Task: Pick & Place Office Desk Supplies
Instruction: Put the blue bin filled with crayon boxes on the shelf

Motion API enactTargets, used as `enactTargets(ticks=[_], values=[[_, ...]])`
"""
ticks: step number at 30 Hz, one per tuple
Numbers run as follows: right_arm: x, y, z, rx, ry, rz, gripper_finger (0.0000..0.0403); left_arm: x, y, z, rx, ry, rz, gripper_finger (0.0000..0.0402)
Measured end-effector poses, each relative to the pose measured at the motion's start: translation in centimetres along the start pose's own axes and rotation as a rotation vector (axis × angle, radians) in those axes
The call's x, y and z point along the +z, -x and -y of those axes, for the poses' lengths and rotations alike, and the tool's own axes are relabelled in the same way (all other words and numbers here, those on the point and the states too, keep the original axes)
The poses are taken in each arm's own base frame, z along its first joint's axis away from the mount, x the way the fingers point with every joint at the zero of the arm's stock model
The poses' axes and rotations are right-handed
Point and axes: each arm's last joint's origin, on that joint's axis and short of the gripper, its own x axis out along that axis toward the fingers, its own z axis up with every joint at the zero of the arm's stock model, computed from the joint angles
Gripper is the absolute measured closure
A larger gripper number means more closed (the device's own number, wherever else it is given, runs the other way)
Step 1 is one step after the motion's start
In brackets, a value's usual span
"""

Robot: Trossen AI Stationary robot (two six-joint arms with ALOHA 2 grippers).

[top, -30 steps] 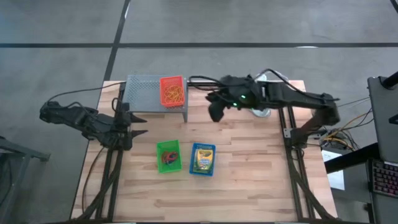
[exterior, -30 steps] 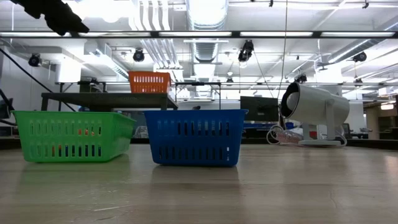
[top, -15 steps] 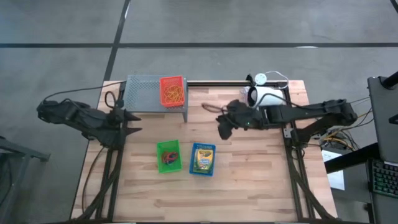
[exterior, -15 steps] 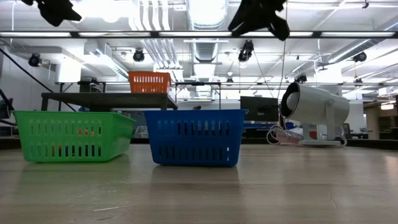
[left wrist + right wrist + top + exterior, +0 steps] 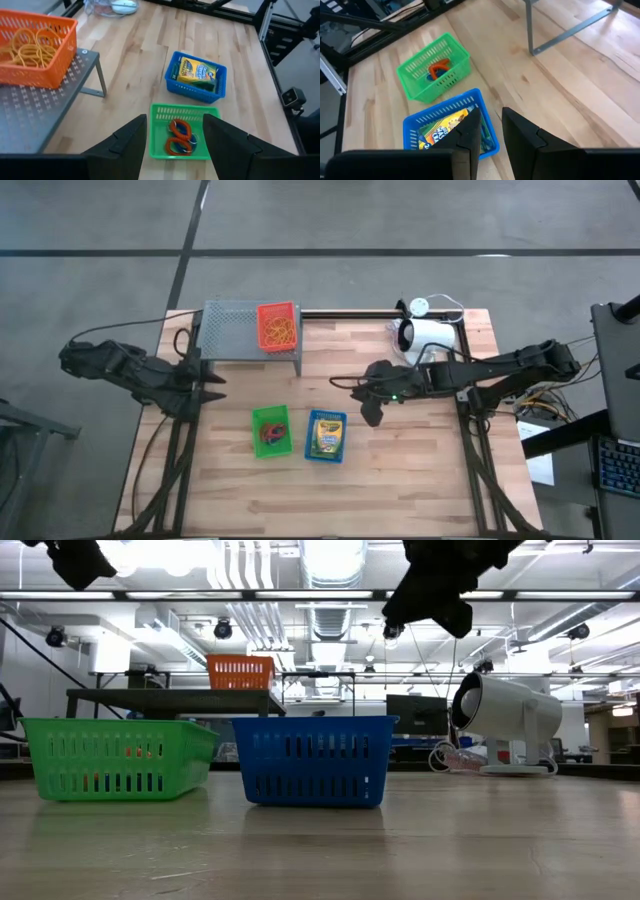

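A yellow-green crayon box (image 5: 326, 437) lies in a blue tray (image 5: 172, 82). Red elastic loops (image 5: 180, 137) lie in a green tray (image 5: 256, 442) beside it. Yellow rubber bands (image 5: 30, 42) fill an orange tray (image 5: 277, 313) standing on the grey rack (image 5: 232, 330). My right gripper (image 5: 371, 413) hovers above the table just right of the blue tray, fingers a little apart (image 5: 492, 132) and empty. My left gripper (image 5: 207, 385) hangs open (image 5: 175, 150) and empty near the table's left edge, left of the green tray.
A white cylindrical device (image 5: 430, 335) with its cable sits at the far right corner of the table, behind the right arm. The rack's leg (image 5: 530, 27) stands on the wood between the trays and the far edge. Bare wood (image 5: 400, 480) lies near and right of the trays.
My right gripper has swung from beside the rack's right end toward the table's near edge and somewhat right, ending close to the blue tray; it has come into the low view from above. The trays and their contents have stayed put.
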Motion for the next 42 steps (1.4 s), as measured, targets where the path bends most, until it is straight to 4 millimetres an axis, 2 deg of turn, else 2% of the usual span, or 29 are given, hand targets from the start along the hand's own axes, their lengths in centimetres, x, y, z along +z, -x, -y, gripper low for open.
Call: enactTargets(ticks=[7,19,27,34,42], values=[[0.4,0.1,-0.2,0.009,0.018,0.015,0.0321,-0.1,-0.2,0.0,0.001,0.074,-0.004,0.0201],[1.8,0.9,-1.0,0.037,0.017,0.058,0.0334,-0.2,-0.3,0.1,-0.012,0.074,-0.018,0.0201],[2.2,1.1,-1.2,0.04,0.182,0.074,0.0335,-0.2,-0.4,0.1,-0.008,0.07,-0.025,0.0201],[2.4,1.2,-1.3,0.043,0.139,0.075,0.0335,-0.2,-0.4,0.1,-0.008,0.069,-0.025,0.0201],[1.2,-1.3,-1.2,0.055,0.155,-0.058,0.0335,-0.2,-0.4,0.1,-0.008,0.069,-0.025,0.0201]])
